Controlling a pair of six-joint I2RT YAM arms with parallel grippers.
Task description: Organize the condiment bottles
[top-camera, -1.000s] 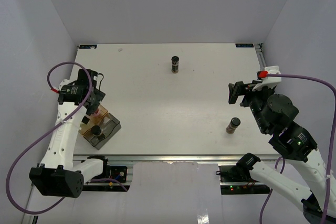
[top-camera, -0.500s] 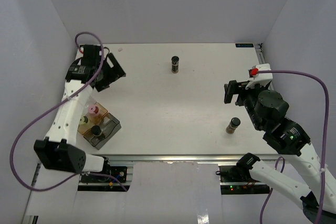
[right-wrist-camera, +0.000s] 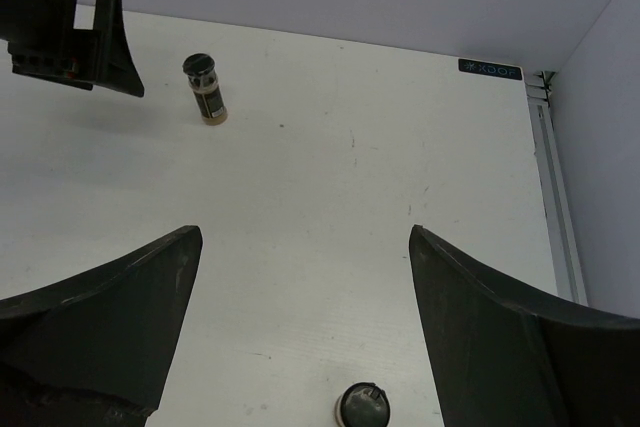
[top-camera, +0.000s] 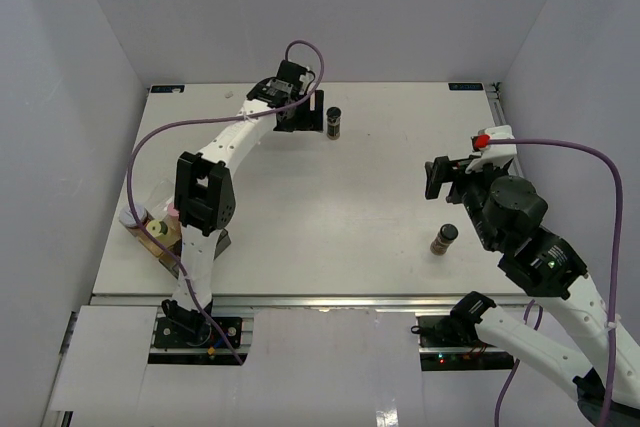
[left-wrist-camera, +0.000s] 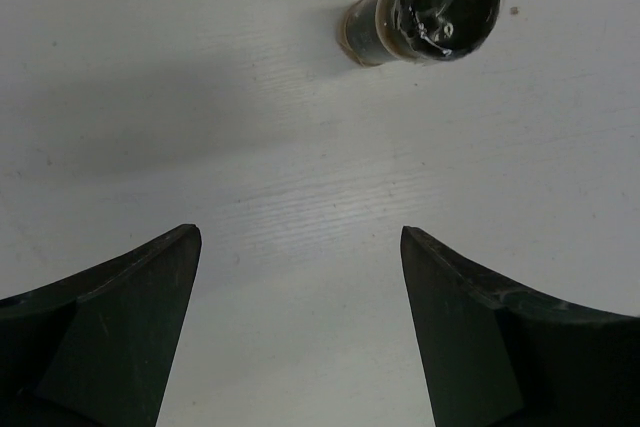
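**Bottle Orientation and Hand Status**

Two condiment bottles are seen standing free on the white counter (top-camera: pixel 300 217).

The far bottle (top-camera: pixel 333 123) is located near the back edge, roughly midway across. It is set upright, with its long axis vertical and its black cap pointing up. Dark and tan contents are visible through the clear body. In the left wrist view the far bottle (left-wrist-camera: pixel 420 7) is seen almost end-on. The cap is turned toward the camera and the body runs away to the left of the picture.

The near bottle (top-camera: pixel 444 239) is located on the right half of the counter, toward the front edge. It is also upright, with its long axis vertical, its black cap up and brownish contents below. In the right wrist view only its cap (right-wrist-camera: pixel 362 405) is shown, at the bottom edge of the picture.

The left hand (top-camera: pixel 310 119) is extended to the far bottle and is placed just beside it, on its left. Its fingers (left-wrist-camera: pixel 110 327) are spread wide, and only bare counter is seen between them. The far bottle lies beyond the fingertips, offset to the right in that view, and is not touched.

The right hand (top-camera: pixel 438 177) is held farther back than the near bottle and apart from it. Its fingers (right-wrist-camera: pixel 100 327) are likewise wide apart, and nothing is gripped.

At the left front, a pale-capped jar (top-camera: pixel 155 230) is seen with its cap up. It is partly hidden by the left arm (top-camera: pixel 200 197), and what it stands in cannot be made out.
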